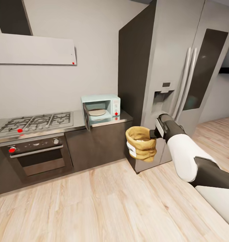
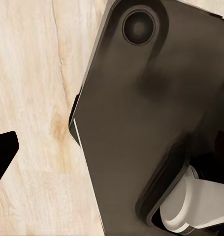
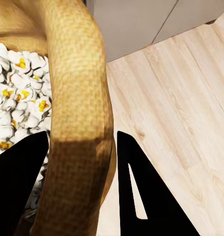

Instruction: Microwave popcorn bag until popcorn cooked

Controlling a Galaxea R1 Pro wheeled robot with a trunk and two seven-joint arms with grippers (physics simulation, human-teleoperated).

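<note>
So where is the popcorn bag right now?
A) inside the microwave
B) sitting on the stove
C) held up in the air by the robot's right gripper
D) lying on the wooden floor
C: the popcorn bag hangs in the air in front of the fridge, its rim pinched by the right gripper, while the microwave stands open on the countertop, away from the bag.

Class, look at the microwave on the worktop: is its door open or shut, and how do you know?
Open. The microwave has its door swung out toward the hob, edge-on to the head camera, and the round turntable plate inside is plainly visible.
</note>
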